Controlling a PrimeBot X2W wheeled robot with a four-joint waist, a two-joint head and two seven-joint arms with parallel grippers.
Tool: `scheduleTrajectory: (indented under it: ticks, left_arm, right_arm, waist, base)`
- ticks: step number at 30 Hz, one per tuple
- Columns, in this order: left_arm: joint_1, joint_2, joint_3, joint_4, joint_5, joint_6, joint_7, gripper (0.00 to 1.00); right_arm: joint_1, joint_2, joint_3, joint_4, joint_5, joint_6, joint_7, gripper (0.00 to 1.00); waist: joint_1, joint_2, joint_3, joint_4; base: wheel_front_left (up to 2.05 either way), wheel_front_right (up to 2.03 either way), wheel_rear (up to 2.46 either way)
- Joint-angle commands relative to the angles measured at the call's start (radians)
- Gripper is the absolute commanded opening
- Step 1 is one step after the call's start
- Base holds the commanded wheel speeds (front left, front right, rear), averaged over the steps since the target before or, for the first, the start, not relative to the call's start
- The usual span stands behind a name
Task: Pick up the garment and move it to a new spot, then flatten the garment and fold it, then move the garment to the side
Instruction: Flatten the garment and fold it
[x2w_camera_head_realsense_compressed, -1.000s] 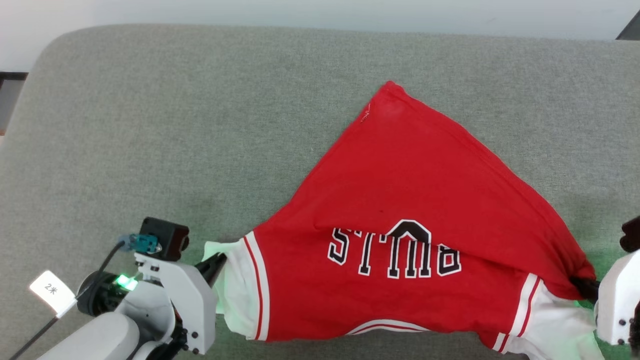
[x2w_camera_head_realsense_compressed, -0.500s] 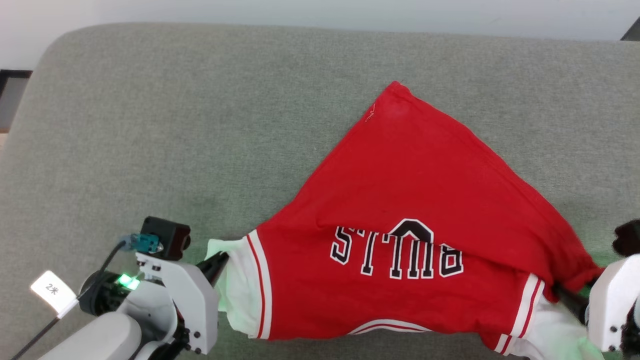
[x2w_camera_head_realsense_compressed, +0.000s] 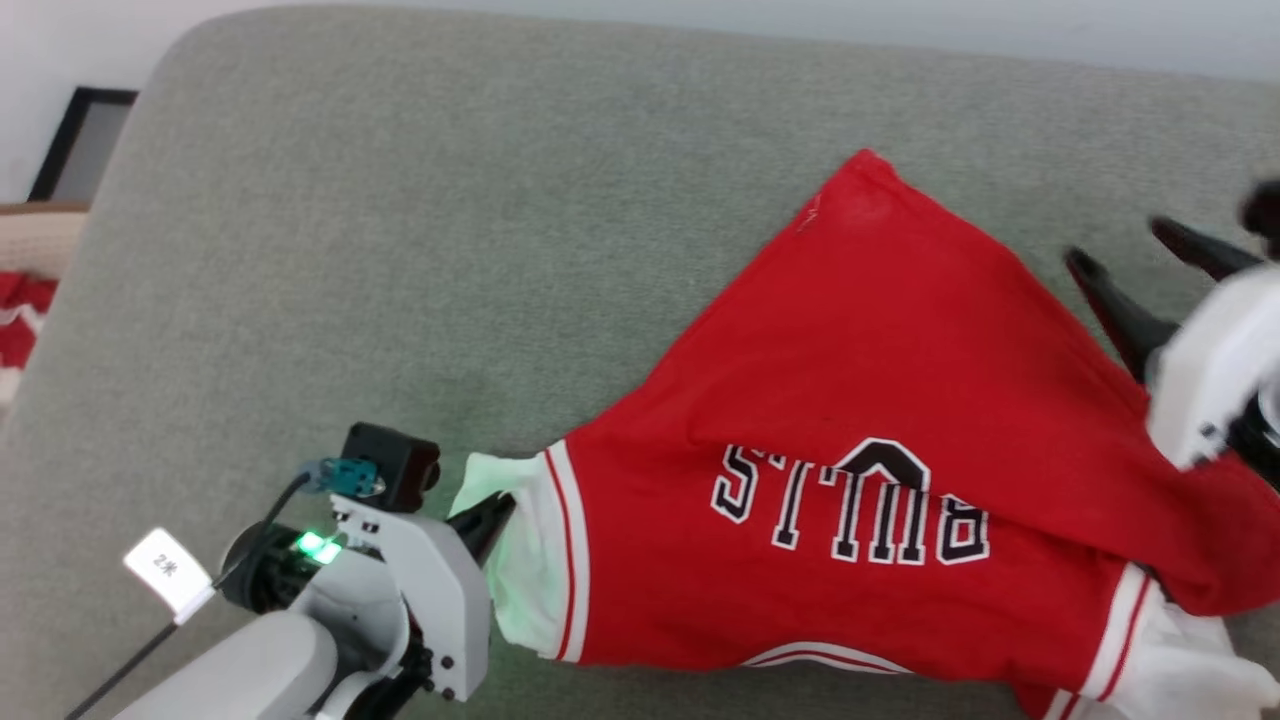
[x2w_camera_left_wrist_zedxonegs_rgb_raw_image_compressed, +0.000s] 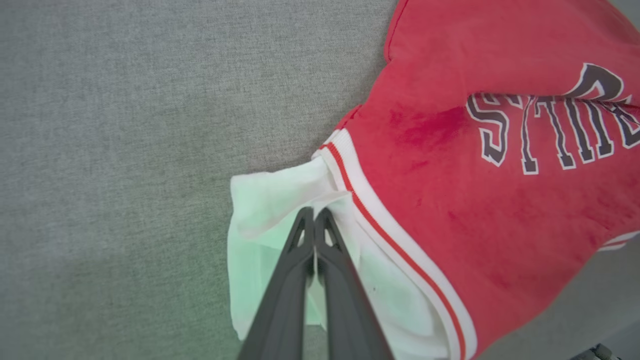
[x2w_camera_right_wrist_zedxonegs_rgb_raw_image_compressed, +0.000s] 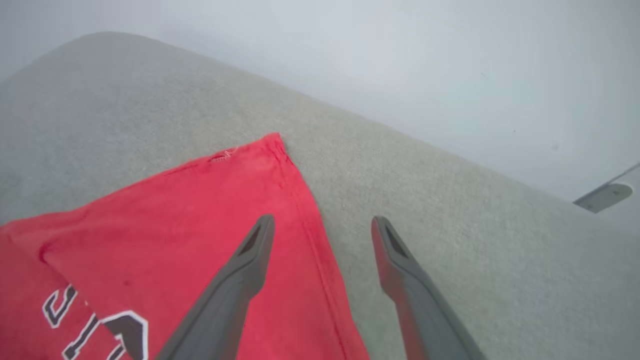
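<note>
Head camera looks steeply down on the red garment (x2w_camera_head_realsense_compressed: 880, 380) from above; left wrist camera hovers close over its white sleeve (x2w_camera_left_wrist_zedxonegs_rgb_raw_image_compressed: 272, 192); right wrist camera, low, faces its far corner (x2w_camera_right_wrist_zedxonegs_rgb_raw_image_compressed: 252, 160). All three share the lettering (x2w_camera_head_realsense_compressed: 848, 503).

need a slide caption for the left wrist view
Left claw shut on the white sleeve of a red BULLS jersey lying on grey upholstery.

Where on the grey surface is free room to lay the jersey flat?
Bare: the wide grey surface left of the garment, from the left gripper up to the far edge. Crowded: the right side, where the open right gripper hovers at the garment's edge.
</note>
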Motion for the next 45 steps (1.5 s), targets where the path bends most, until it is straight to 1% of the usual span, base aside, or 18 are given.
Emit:
scheduleTrajectory:
  ticks: [1, 6, 8, 10, 13, 17, 21, 27, 28, 29, 31, 34, 38, 41, 45]
  left_arm:
    - [-0.009, -0.005, -0.001, 0.003, 0.008, -0.004, -0.005, 0.0]
    - [-0.039, -0.042, -0.014, 0.025, 0.014, -0.027, -0.008, 0.0]
    - [-0.053, -0.059, -0.02, 0.036, 0.018, -0.038, -0.009, 0.0]
    - [-0.067, -0.073, -0.026, 0.049, 0.021, -0.049, -0.011, 0.0]
    - [-0.088, -0.097, -0.036, 0.071, 0.026, -0.071, -0.014, 0.0]
    - [-0.117, -0.133, -0.049, 0.106, 0.026, -0.103, -0.02, 0.0]
    - [-0.141, -0.17, -0.059, 0.144, 0.029, -0.132, -0.032, 0.0]
    - [-0.167, -0.209, -0.07, 0.198, 0.03, -0.166, -0.047, 0.0]
    - [-0.169, -0.213, -0.072, 0.208, 0.029, -0.171, -0.049, 0.0]
    - [-0.171, -0.215, -0.073, 0.216, 0.029, -0.174, -0.052, 0.0]
    - [-0.175, -0.217, -0.073, 0.229, 0.026, -0.178, -0.052, 0.0]
    - [-0.179, -0.213, -0.067, 0.247, 0.018, -0.184, -0.051, 0.0]
    - [-0.2, -0.19, -0.051, 0.25, 0.014, -0.185, -0.039, 0.0]
    - [-0.234, -0.164, -0.034, 0.242, 0.017, -0.18, -0.022, 0.0]
    - [-0.303, -0.117, -0.011, 0.234, 0.028, -0.177, 0.023, 0.0]
  right_arm:
    - [-0.024, -0.004, 0.022, 0.013, 0.002, -0.001, -0.017, 1.0]
    - [-0.225, -0.023, 0.202, 0.246, 0.001, -0.001, -0.165, 1.0]
    - [-0.306, -0.038, 0.289, 0.35, 0.009, -0.001, -0.204, 1.0]
    - [-0.374, -0.039, 0.36, 0.45, 0.035, -0.001, -0.221, 1.0]
    - [-0.469, -0.048, 0.455, 0.586, 0.073, -0.001, -0.217, 1.0]
    - [-0.561, -0.064, 0.575, 0.719, 0.12, -0.001, -0.195, 1.0]
    - [-0.627, -0.076, 0.678, 0.813, 0.177, -0.001, -0.167, 1.0]
    - [-0.665, -0.073, 0.822, 0.91, 0.27, -0.001, -0.074, 1.0]
    - [-0.66, -0.07, 0.852, 0.921, 0.291, -0.001, -0.039, 0.45]
    - [-0.658, -0.068, 0.875, 0.93, 0.313, 0.0, -0.007, 0.0]
    - [-0.667, -0.077, 0.916, 0.938, 0.337, 0.0, 0.039, 0.0]
    - [-0.697, -0.091, 0.938, 0.958, 0.369, -0.001, 0.047, 0.0]
    - [-0.72, -0.095, 0.955, 0.954, 0.423, -0.001, 0.047, 0.0]
    - [-0.748, -0.112, 0.962, 0.938, 0.449, -0.002, 0.019, 0.0]
    - [-0.78, -0.114, 0.962, 0.905, 0.485, -0.002, -0.031, 0.0]
  waist:
    - [0.0, 0.0, 0.016, 0.023]
    - [0.0, 0.0, 0.048, 0.071]
    - [0.0, 0.0, 0.062, 0.093]
    - [0.0, 0.0, 0.075, 0.115]
    - [0.0, 0.0, 0.094, 0.15]
    - [0.0, 0.0, 0.119, 0.199]
    - [0.0, 0.0, 0.146, 0.237]
    - [0.0, 0.0, 0.17, 0.268]
    - [0.0, 0.0, 0.171, 0.27]
    - [0.0, 0.0, 0.171, 0.27]
    - [0.0, 0.0, 0.17, 0.268]
    - [0.0, 0.0, 0.16, 0.258]
    - [0.0, 0.0, 0.138, 0.227]
    - [0.0, 0.0, 0.117, 0.197]
    - [0.0, 0.0, 0.08, 0.151]
  base:
    - [0.0, 0.0, 0.0]
    - [0.0, 0.0, 0.0]
    - [0.0, 0.0, 0.0]
    - [0.0, 0.0, 0.0]
    - [0.0, 0.0, 0.0]
    - [0.0, 0.0, 0.0]
    - [0.0, 0.0, 0.0]
    - [0.0, 0.0, 0.0]
    - [0.0, 0.0, 0.0]
    - [0.0, 0.0, 0.0]
    - [0.0, 0.0, 0.0]
    - [0.0, 0.0, 0.0]
    - [0.0, 0.0, 0.0]
    - [0.0, 0.0, 0.0]
    - [0.0, 0.0, 0.0]
